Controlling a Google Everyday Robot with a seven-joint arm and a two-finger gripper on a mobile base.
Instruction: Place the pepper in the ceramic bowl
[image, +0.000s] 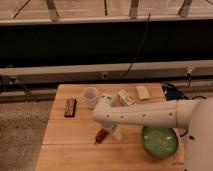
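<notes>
Over worktop (70, 145) centre, gripper (106, 129) hangs, jaws apart, just above the pepper (101, 135); ceramic bowl (160, 142) at its 3 o'clock.

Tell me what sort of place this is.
Likely an indoor robot test station: a wooden table set with small props such as the ceramic bowl and a white cup, a cable hanging behind, and the pincer low over the pepper.

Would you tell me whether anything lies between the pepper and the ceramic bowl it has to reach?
Nothing visible does. The pepper lies on the table left of the ceramic bowl; only the tool, hanging right beside the pepper, sits in that stretch.
</notes>
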